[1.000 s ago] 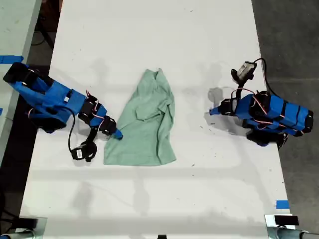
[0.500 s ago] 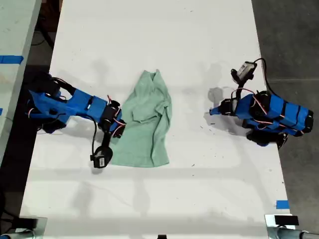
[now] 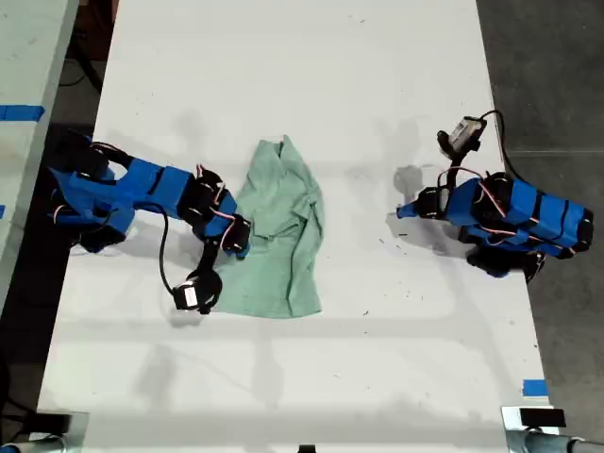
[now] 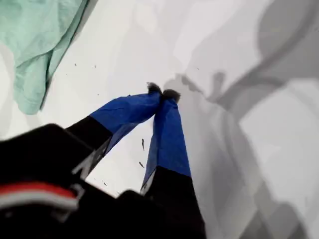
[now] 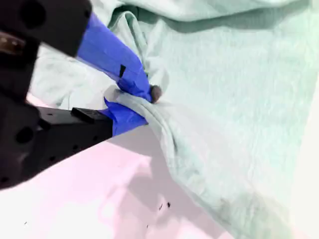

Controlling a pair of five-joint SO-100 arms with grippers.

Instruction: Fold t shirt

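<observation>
Item: t shirt [image 3: 279, 238], pale mint, rumpled at the centre of the white counter [image 3: 302, 75]; judged light, limp and prone to bunching, best pinched at an edge or hem. My second tool [image 5: 133, 97], at its nine o'clock edge in the exterior view, is clamped on a fabric fold, arm stretched low over the counter. My first tool [image 4: 160, 92], at three o'clock, well apart, tips pressed together on nothing, arm folded back.
</observation>
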